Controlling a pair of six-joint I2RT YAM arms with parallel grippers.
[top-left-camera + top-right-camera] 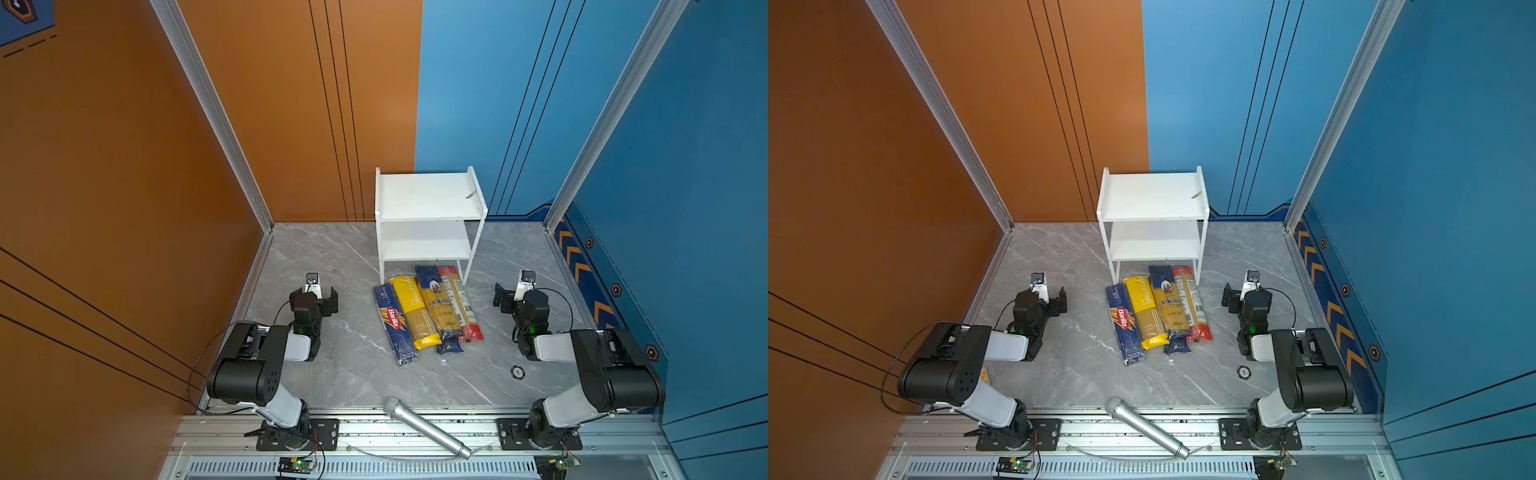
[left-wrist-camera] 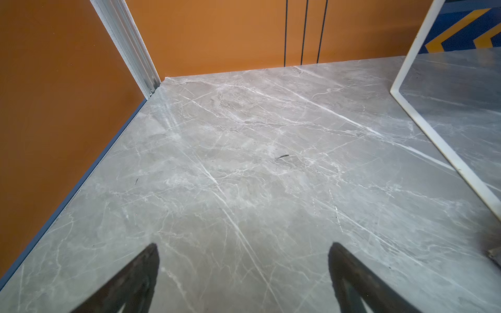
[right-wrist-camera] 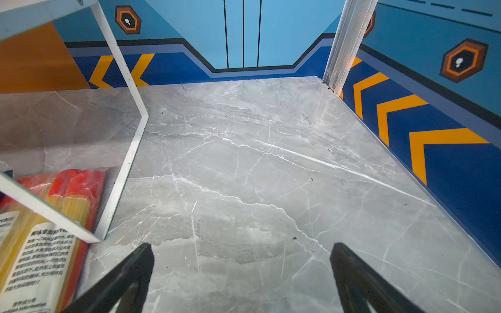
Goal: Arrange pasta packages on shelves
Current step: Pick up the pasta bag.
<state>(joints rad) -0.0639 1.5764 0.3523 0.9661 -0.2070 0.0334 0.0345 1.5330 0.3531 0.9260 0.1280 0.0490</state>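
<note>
Five pasta bags [image 1: 432, 316] lie flat on the grey table [image 1: 332, 374], packed side by side just in front of the white rack [image 1: 430, 195]. From the robot's left to right they are:

- a dark blue bag [image 1: 395, 326];
- a yellow bag [image 1: 415, 313];
- a blue-and-yellow bag [image 1: 439, 305], resting on a second blue bag [image 1: 449, 347] of which only the near end shows;
- a red bag [image 1: 464, 309].

The far ends of the bags on the robot's right reach between the rack's front legs, under its lower board. The right wrist view shows the red bag's end inside the leg. Neither board holds a bag.

The left gripper [image 2: 244, 245] and right gripper [image 3: 241, 244] sit low on either side of the row, well apart from it. Their jaws are spread wide with only bare table between them, and neither holds anything. A silver microphone [image 1: 428, 428] lies across the front rail and is no part of the task.

Step in hand, as judged: the start, before the first pick. The next move calls for one arm to swing inward to an outer bag, the dark blue one for the left or the red one for the right. It should close across the bag's narrow width near mid-length so that the bag lifts level. It should then draw the bag clear of its neighbours and the legs and raise it to a board.
</note>
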